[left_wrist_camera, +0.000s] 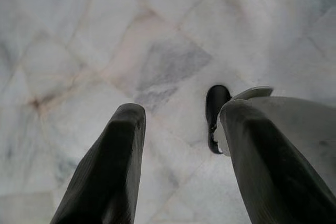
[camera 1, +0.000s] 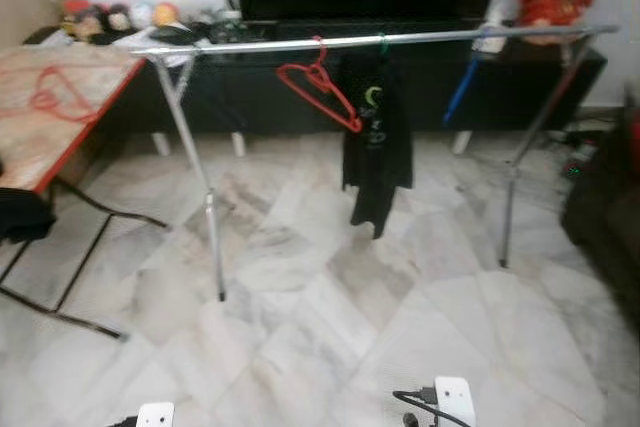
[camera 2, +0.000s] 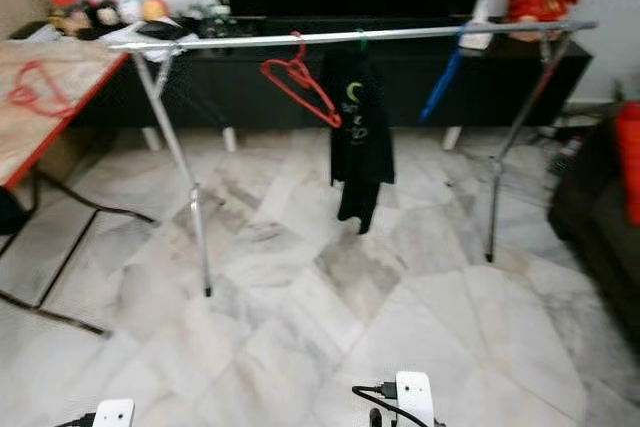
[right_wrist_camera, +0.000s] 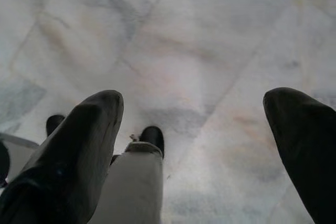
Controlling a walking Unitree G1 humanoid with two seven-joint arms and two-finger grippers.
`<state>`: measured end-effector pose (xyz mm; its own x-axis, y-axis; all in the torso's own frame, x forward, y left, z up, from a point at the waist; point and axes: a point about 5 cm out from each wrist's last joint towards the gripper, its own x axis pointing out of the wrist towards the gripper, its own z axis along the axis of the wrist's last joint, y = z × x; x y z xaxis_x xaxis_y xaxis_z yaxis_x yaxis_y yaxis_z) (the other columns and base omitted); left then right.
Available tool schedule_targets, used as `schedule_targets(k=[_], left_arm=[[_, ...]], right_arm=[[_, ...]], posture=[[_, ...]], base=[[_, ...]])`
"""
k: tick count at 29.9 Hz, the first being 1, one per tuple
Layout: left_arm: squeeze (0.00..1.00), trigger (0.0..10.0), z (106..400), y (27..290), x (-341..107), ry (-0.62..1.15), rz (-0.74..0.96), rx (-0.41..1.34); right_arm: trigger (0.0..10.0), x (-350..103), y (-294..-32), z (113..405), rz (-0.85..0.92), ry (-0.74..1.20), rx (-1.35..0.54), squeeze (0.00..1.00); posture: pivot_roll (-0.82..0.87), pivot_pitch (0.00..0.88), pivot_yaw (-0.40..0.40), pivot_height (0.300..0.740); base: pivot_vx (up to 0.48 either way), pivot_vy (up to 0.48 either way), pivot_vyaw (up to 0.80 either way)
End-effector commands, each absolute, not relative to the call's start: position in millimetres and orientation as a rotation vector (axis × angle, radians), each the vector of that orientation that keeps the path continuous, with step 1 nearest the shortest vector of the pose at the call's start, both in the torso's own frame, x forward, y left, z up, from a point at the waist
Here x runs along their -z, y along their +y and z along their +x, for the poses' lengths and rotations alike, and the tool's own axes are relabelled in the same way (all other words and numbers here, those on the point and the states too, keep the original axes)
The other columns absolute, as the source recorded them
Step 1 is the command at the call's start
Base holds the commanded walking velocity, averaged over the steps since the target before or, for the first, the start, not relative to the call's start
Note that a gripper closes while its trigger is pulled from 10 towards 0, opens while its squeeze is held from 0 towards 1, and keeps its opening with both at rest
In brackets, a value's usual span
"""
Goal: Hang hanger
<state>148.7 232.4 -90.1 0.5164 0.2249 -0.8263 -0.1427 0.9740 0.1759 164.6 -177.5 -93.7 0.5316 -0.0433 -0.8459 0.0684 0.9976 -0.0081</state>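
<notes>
While both tools gape empty over marble: one red hanger on rail, another on table, one black garment.

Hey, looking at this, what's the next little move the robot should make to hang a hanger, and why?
Probably turn left toward the table to fetch the red hanger on it. Both the left gripper and right gripper hang open over bare marble floor, holding nothing, while the rail already carries one red hanger.
</notes>
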Motion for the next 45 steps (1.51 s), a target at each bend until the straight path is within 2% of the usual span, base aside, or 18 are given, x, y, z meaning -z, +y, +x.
schedule_targets(k=[1, 11, 28, 45], left_arm=[[0.00, 10.0, 142.3, 237.1, 91.8, 1.040, 0.102, -0.229], [0.00, 10.0, 138.6, 240.2, 92.3, 1.048, 0.109, -0.242], [0.00, 10.0, 145.2, 230.5, 92.5, 1.044, 0.128, -0.225], [0.00, 10.0, 141.2, 234.7, 92.7, 1.045, 0.137, -0.220]], right_arm=[[10.0, 94.4, -176.4, 163.2, 0.031, 1.013, 0.067, 0.00], [10.0, 94.0, -176.6, 164.1, 0.032, 1.010, 0.067, 0.00], [10.0, 94.3, -175.2, 163.5, 0.036, 1.008, 0.064, 0.00], [10.0, 94.3, -175.2, 163.4, 0.039, 1.008, 0.061, 0.00]], posture=[[-0.02, 0.000, -0.003, 0.740], [-0.02, 0.000, -0.001, 0.740], [-0.03, 0.000, 0.012, 0.740], [-0.03, 0.000, 0.013, 0.740]], base=[[0.000, -0.322, -0.66], [0.000, -0.057, -0.66], [0.000, -0.109, -0.66], [0.000, 0.000, -0.66]])
